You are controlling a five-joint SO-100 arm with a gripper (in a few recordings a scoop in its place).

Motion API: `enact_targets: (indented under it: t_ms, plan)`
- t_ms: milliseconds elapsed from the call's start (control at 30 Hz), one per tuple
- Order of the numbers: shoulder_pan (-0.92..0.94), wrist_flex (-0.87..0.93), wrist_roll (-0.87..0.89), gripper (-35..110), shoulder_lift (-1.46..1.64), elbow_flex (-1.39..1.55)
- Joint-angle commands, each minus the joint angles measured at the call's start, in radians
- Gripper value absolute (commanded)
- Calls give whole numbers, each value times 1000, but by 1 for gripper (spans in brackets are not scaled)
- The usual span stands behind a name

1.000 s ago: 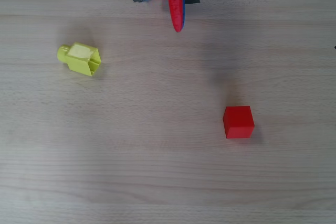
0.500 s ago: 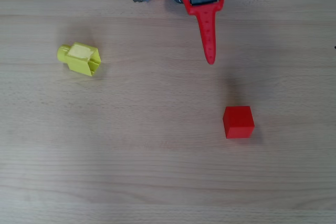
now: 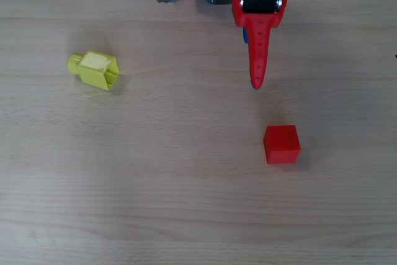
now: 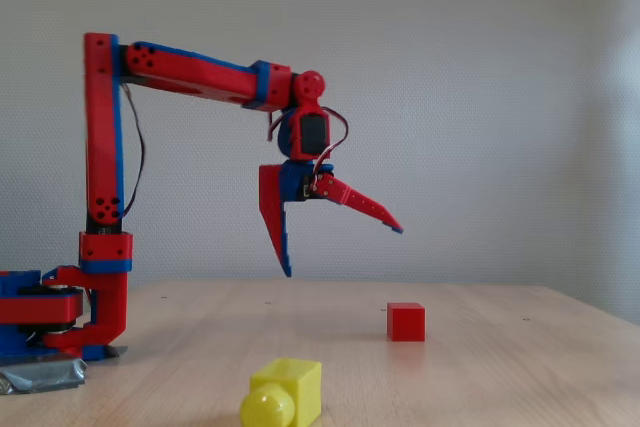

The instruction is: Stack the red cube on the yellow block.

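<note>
While nothing is yet stacked, barely begun: hand spread wide and empty, poised high above the bench, short of the red cube. Red cube resting on the bench, well apart from the yellow block. Left to do: descend, grasp, carry across, set atop.

The desk is pale wood with fine grain, matt. The red cube and yellow block look like smooth plastic, as does the claw.
</note>
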Motion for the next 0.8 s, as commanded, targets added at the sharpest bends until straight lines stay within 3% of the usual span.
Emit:
enact_targets:
  t_ms: [0,133,767]
  plan:
    - [-20,117,11,68,-48,-150]
    - [-38,173,-8,71,-164,-268]
    - [-54,132,-121,71,-541,-686]
